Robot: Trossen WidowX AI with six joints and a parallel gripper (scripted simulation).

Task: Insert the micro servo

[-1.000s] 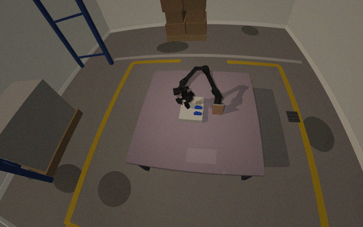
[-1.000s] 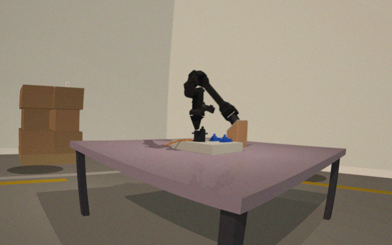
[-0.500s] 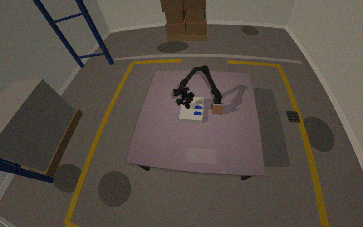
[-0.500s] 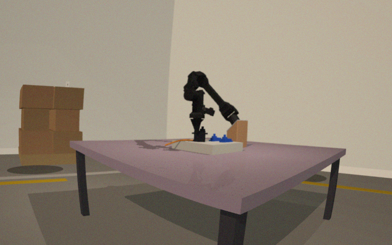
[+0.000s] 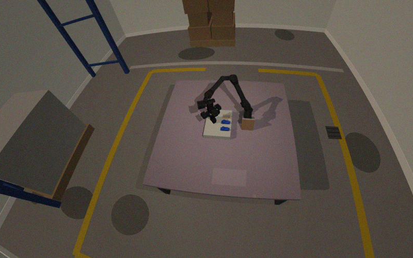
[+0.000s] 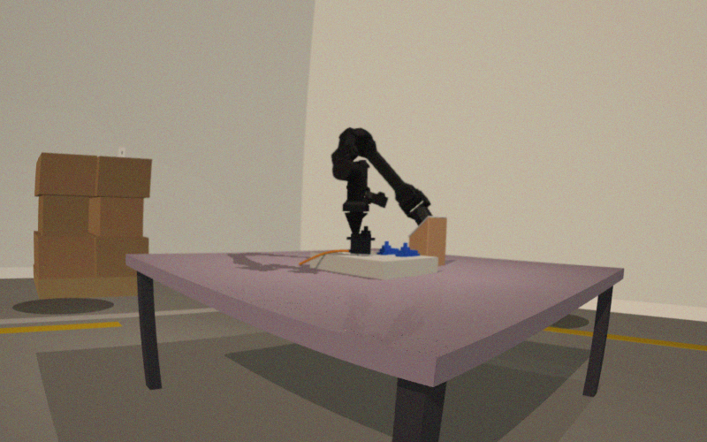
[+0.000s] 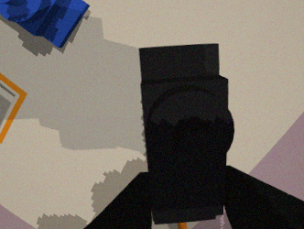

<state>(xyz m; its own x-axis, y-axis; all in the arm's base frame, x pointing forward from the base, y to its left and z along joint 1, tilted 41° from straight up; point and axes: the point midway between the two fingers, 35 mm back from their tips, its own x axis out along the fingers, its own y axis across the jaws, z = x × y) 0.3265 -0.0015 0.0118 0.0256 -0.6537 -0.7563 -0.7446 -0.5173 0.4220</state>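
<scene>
The loose micro servo (image 5: 213, 121) (image 6: 361, 245) (image 7: 185, 110) is black and stands upright, shaft up, on the pale deck (image 5: 209, 130) (image 6: 378, 268) (image 7: 261, 55). Its orange cable (image 6: 321, 254) (image 7: 182, 225) runs off past the deck's edge in the exterior view. My gripper (image 6: 353, 229) (image 7: 184, 179) points down and is shut on the servo, one finger against each side. The empty pocket (image 5: 226, 115) (image 7: 22, 95), outlined in orange, lies left of the servo in the wrist view, cut off by the frame. Its notch is not visible there.
One blue servo (image 5: 225, 122) (image 6: 386, 249) (image 7: 46, 18) sits in the deck beside the pocket, and a second blue servo (image 5: 224, 128) (image 6: 406, 252) sits beyond it. The arm's orange-brown base block (image 5: 247, 124) (image 6: 436, 241) stands beside the deck on the pink table (image 5: 185, 157) (image 6: 290, 296).
</scene>
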